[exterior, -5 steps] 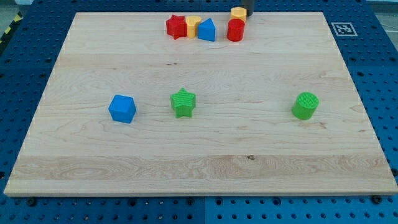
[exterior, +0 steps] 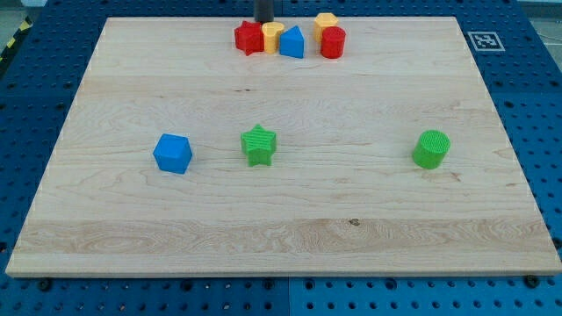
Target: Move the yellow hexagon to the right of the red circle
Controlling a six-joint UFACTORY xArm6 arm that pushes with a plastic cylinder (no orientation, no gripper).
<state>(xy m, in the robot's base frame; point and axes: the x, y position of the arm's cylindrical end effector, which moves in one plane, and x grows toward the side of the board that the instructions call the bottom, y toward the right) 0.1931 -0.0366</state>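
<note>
Nearest the view's bottom, lying scattered: blue block (exterior: 172, 153), green star (exterior: 258, 144), green cylinder (exterior: 431, 148), all well apart on the desk (exterior: 281, 228).
Farther up, crowding the top edge: red star (exterior: 248, 38), a yellow block (exterior: 272, 35) touching it, blue house-shaped block (exterior: 292, 42), then red circle (exterior: 333, 42) with the yellow hexagon (exterior: 326, 21) sitting just behind it, touching, slightly toward the view's left. Hovering at the very top, my tip (exterior: 262, 20), just behind the red star and yellow block, well left of the hexagon. Carrying no fingers, so holding nothing, only pushing. Judging the hexagon light, rigid, likely sliding easily and prone to turning off a flat face; needing contact on its left face, pushing rightward around the circle.
</note>
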